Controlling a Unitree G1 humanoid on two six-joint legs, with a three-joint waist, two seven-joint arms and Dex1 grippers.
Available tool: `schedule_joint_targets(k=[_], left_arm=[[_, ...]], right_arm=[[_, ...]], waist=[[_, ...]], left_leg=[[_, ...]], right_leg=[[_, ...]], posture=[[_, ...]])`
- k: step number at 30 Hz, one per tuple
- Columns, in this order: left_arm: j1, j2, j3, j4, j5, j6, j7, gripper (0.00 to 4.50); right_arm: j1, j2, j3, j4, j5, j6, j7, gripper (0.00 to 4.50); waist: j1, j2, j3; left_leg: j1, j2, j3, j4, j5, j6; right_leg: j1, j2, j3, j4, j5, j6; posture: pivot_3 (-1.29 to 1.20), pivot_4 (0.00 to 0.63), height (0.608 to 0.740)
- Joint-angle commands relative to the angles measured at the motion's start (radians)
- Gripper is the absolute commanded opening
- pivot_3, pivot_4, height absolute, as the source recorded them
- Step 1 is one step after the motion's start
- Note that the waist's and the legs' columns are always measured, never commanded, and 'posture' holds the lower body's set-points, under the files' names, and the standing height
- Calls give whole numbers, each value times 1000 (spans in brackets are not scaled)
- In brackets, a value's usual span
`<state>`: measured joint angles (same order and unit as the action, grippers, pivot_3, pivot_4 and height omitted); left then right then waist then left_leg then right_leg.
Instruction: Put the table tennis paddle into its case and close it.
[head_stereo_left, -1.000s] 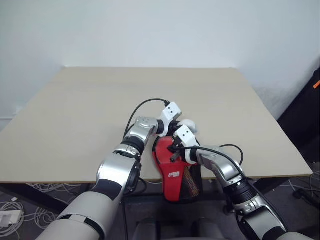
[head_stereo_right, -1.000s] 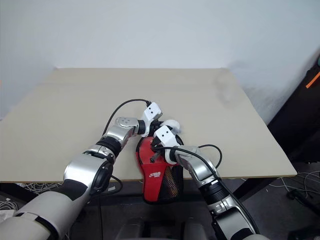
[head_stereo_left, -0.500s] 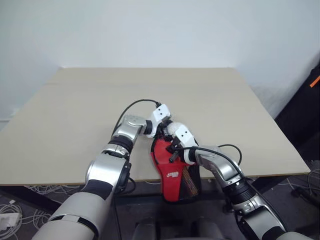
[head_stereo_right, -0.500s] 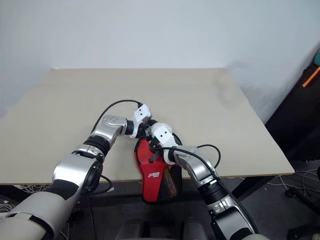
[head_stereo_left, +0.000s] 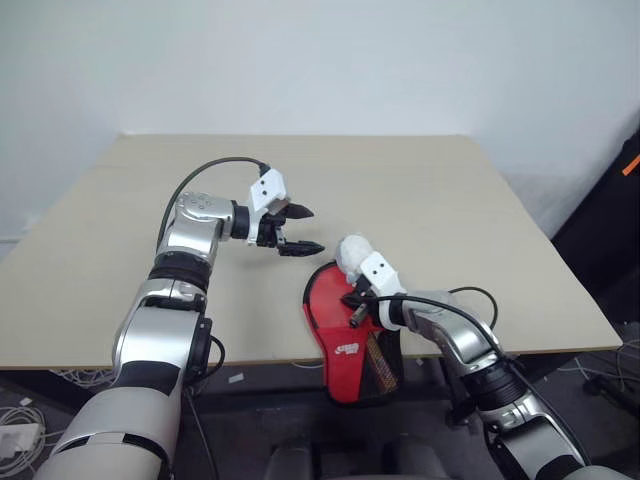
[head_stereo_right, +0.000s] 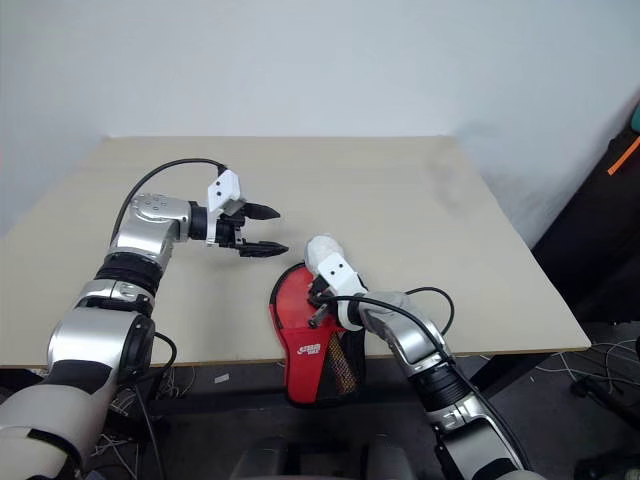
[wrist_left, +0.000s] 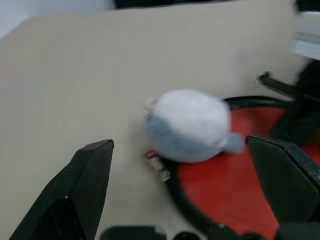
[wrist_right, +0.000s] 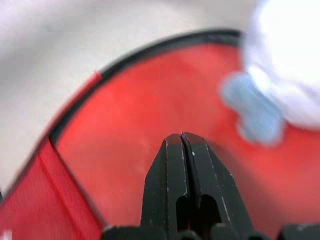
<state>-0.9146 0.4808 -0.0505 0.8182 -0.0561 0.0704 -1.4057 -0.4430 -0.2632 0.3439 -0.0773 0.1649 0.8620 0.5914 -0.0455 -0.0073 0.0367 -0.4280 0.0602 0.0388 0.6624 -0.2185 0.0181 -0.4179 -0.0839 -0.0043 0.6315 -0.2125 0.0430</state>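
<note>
The red case (head_stereo_left: 330, 312) with black zipper edging lies at the table's near edge, its mesh-pocket end hanging over the edge. Its lid lies flat. The table tennis paddle is hidden. A white and grey-blue soft round thing (head_stereo_left: 350, 251) rests at the case's far rim (wrist_left: 186, 125). My right gripper (head_stereo_left: 350, 303) is shut, its tips low over the red top of the case (wrist_right: 125, 125); nothing shows between them. My left gripper (head_stereo_left: 300, 231) hangs open and empty above the table, beyond and left of the case (wrist_left: 225, 190).
The beige table (head_stereo_left: 450, 200) reaches back to a white wall. A small red and white tag (wrist_left: 157, 167) lies at the case's rim. Cables lie on the floor at the lower left, and dark equipment stands off the table's right side.
My left gripper has opened, left the case's far rim and swung up and to the left over the table. The right gripper stays shut at the case.
</note>
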Motion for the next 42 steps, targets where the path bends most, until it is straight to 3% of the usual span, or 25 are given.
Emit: schedule_joint_targets(k=[1,4,9,13,15,28,38,42], left_arm=[[79,15,24,-176,-72,106,4,4500],[154,3,26,-271,-104,181,48,3883],[287,-39,-1,-421,-152,269,114,2171],[358,-78,-38,-511,-163,317,151,630],[389,-96,-64,-544,-154,310,177,24],[413,-144,-150,-526,-133,290,268,24],[406,-144,-169,-464,-107,259,297,24],[409,-142,-177,-425,-90,224,304,0]], right_arm=[[-7,-51,-54,-126,49,60,34,382],[-18,-109,-80,-184,79,104,65,1228],[-103,-195,-142,-210,129,158,109,2939],[-185,-200,-153,-144,126,135,106,4440],[-221,-183,-146,-92,110,106,94,4500],[-374,7,-109,336,35,-87,44,4500],[-403,74,-95,552,-30,-213,53,4500],[-418,90,-114,584,-36,-229,40,3576]], waist=[[0,0,0],[0,0,0],[2,0,0],[2,0,0],[2,0,0],[1,0,0],[0,0,0],[0,1,0]], left_leg=[[0,0,0,0,0,0],[0,0,0,1,0,0],[0,0,1,1,0,0],[0,0,1,1,0,0],[0,0,1,1,0,0],[0,0,1,1,0,0],[1,0,1,1,0,0],[1,0,1,0,0,0]], right_leg=[[0,0,0,0,0,0],[-1,0,1,1,0,0],[0,0,1,1,0,0],[-1,0,1,1,0,0],[-1,0,1,1,0,0],[0,1,2,1,0,0],[0,1,2,1,0,0],[0,1,2,1,0,0]], posture=[[0,0,740],[0,0,740],[0,0,740],[0,0,740],[0,0,740],[0,0,740],[0,0,740],[0,0,740]])
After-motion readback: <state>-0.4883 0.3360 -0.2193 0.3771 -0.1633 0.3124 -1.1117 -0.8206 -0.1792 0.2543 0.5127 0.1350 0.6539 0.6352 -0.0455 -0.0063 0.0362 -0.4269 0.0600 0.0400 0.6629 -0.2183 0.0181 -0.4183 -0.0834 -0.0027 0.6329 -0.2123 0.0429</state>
